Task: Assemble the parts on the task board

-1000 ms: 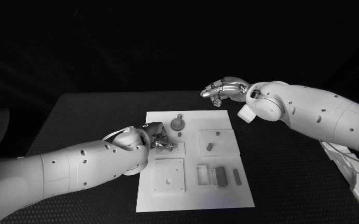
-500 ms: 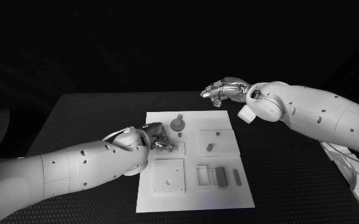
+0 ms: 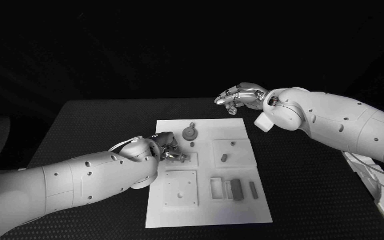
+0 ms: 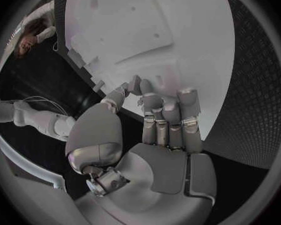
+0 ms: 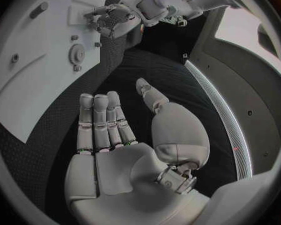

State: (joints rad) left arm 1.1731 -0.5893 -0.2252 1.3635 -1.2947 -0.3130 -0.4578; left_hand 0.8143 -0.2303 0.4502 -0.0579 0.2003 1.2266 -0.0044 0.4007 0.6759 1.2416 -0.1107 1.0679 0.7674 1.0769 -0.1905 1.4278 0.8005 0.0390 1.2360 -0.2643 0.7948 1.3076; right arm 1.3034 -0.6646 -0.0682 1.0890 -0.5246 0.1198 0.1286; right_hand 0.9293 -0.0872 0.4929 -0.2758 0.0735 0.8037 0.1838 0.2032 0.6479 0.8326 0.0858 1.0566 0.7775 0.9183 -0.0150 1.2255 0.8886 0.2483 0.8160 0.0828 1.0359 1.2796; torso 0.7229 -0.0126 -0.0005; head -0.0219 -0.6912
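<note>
Head view: left hand perhaps touching task board.

No legible text, labels, brand marks, numbers or signs are observed on the task board, the parts, the arms or the desk.

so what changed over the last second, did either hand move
Hardly anything: the left hand stays low over the left side of the task board, its fingers working at the same spot. The right hand still hovers open past the board's far edge. The parts have not shifted.
</note>
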